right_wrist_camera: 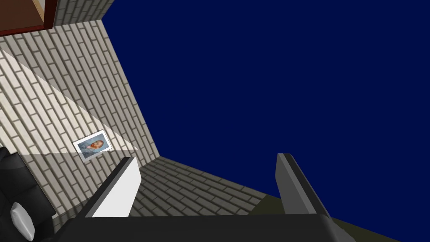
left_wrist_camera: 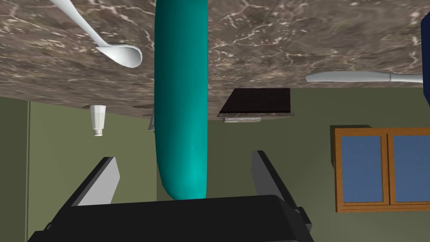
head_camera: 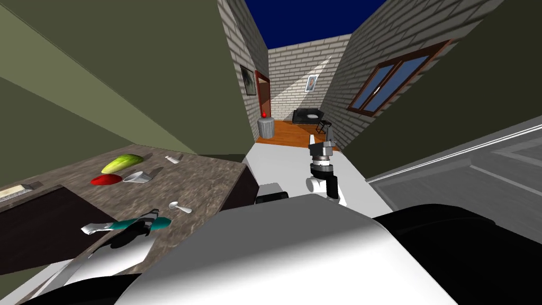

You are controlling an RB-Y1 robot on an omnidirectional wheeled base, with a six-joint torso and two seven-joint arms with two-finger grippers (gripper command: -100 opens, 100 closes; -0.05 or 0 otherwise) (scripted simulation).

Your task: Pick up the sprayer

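The sprayer is a long teal body lying on the brown marbled counter at my left, near the front edge. My left gripper is right at it. In the left wrist view the teal sprayer runs between the fingers of the left gripper, which stands open with a gap on each side. My right gripper is raised ahead of my chest, away from the counter, and the right gripper is open with nothing in it.
A white spoon lies close beside the sprayer. Farther back are a green vegetable, a red item, a grey cup and a small shaker. A dark inset panel is at the left. A pale blade-shaped thing rests nearby.
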